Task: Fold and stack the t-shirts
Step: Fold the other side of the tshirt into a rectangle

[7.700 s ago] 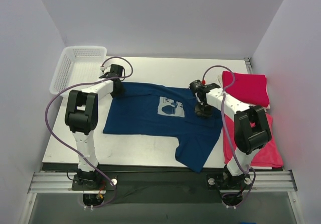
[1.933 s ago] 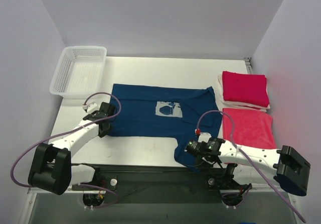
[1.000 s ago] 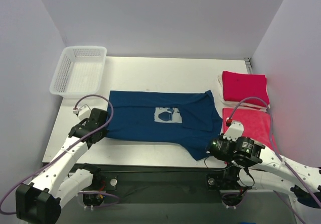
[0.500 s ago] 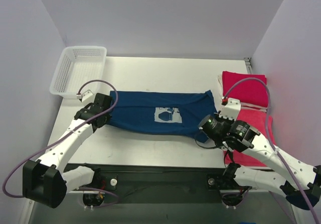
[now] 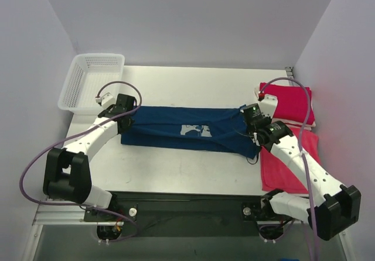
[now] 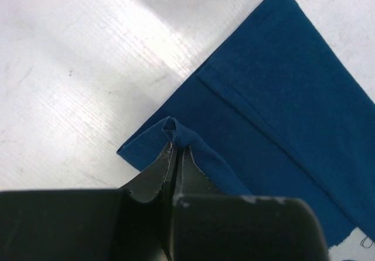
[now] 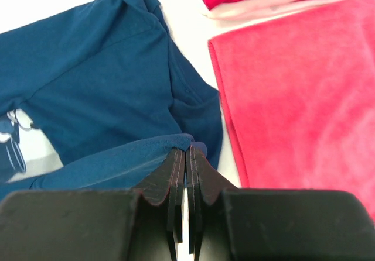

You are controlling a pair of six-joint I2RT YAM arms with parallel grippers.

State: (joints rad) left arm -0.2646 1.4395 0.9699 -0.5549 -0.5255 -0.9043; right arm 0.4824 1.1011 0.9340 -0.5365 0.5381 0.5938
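Lab cell: plain white walls (image 5: 187,21), aluminium rail (image 5: 176,213).

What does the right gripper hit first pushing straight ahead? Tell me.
Probably more of the navy t-shirt: the right gripper, shut on its edge, points across the shirt's lower layer, though height above it is unclear.

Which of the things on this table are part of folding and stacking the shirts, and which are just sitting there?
Part of the job:
navy t-shirt, pinched by the left gripper and the right gripper
folded red t-shirt
flat red t-shirt

Just lying about:
white mesh basket
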